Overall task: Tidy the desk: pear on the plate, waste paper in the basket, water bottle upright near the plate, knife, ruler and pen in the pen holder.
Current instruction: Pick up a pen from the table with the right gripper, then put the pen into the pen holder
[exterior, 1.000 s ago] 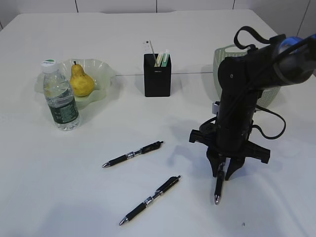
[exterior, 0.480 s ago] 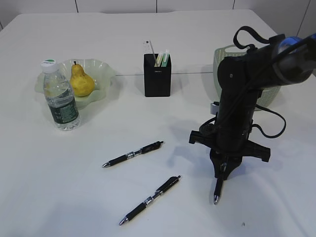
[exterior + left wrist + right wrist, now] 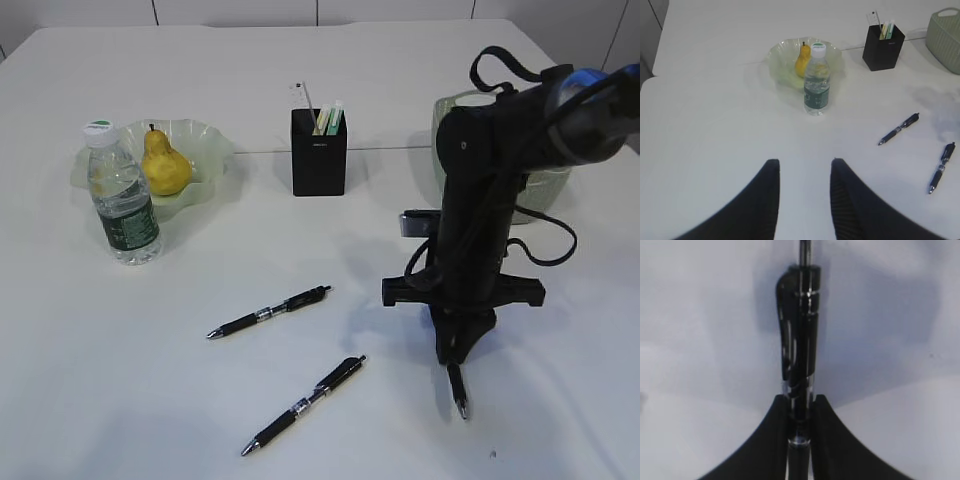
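Pen (image 3: 458, 388) lies roughly level in the right claw (image 3: 456, 362), pinched for carrying to the pen holder (image 3: 319, 152); two pens (image 3: 268, 312) lie on the white tabletop (image 3: 200, 400). Left wrist view: left claw (image 3: 805, 200) stands partly open, empty, idle. Right wrist view: jaws clamp the barrel above plain tabletop.

A large white table (image 3: 300, 60) fills the view. Behind it stand pale wall panels (image 3: 235, 10) with dark seams. The light is soft.
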